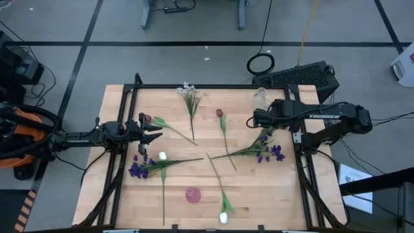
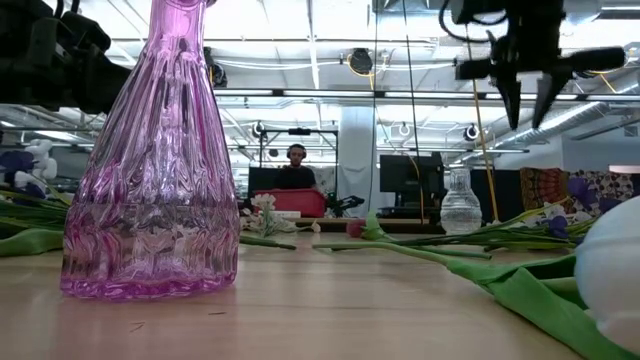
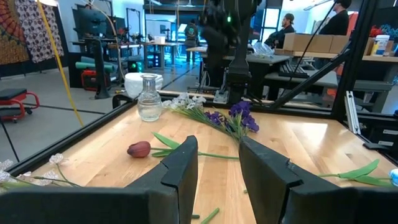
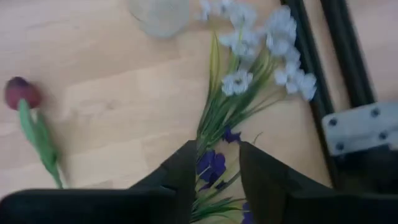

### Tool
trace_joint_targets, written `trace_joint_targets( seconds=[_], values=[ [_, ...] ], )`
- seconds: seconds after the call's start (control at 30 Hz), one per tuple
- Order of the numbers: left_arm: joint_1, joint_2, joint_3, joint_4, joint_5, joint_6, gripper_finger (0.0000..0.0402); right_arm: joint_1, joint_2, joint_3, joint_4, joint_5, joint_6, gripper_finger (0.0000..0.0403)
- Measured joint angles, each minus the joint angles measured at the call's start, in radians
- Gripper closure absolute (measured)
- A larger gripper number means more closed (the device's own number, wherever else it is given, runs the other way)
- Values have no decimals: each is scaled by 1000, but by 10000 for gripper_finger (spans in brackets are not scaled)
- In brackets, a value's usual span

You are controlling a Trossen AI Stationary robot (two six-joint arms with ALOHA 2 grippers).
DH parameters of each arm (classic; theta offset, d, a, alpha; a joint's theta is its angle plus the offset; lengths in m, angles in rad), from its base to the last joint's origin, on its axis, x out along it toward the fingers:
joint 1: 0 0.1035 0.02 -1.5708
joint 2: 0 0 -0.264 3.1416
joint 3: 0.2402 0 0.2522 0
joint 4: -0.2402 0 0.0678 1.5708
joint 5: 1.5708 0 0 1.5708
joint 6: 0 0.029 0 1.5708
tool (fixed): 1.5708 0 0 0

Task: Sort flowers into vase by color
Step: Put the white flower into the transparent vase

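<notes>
Flowers loose on the worktop (image 1: 123, 194), both claws empty.
The right claw (image 1: 257, 119) hangs released above a purple and white spray (image 4: 249, 81) beside the clear vase (image 1: 261, 98). The left claw (image 1: 157, 130), fingers apart, sits at the left edge near a red tulip (image 1: 147, 119). The pink vase (image 1: 193, 194) holds nothing.

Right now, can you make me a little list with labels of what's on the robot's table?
table: wooden top with flowers lying loose on it
pink vase: upright near the front edge, no flowers in it
clear vase: upright at the back right, no flowers in it
purple flowers: one bunch front left, one on the right
white spray: at the back middle
left tool: open, above the table at its left side, holding nothing
right tool: open, up above the right purple bunch, holding nothing
</notes>
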Motion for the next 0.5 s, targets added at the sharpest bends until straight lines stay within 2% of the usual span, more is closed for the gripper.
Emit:
trace_joint_targets(
  seconds=[0.17, 0.3, 0.5],
  values=[
    [0, 0, 0, -1, 0, 0, 278, -53, -27, -159, 143, -66, 38, 224],
    [0, 0, 0, -1, 0, 0, 278, -106, -26, -261, 296, -137, -14, 172],
    [0, 0, 0, -1, 0, 0, 278, -155, -23, -366, 424, -154, 22, 104]
  ],
)
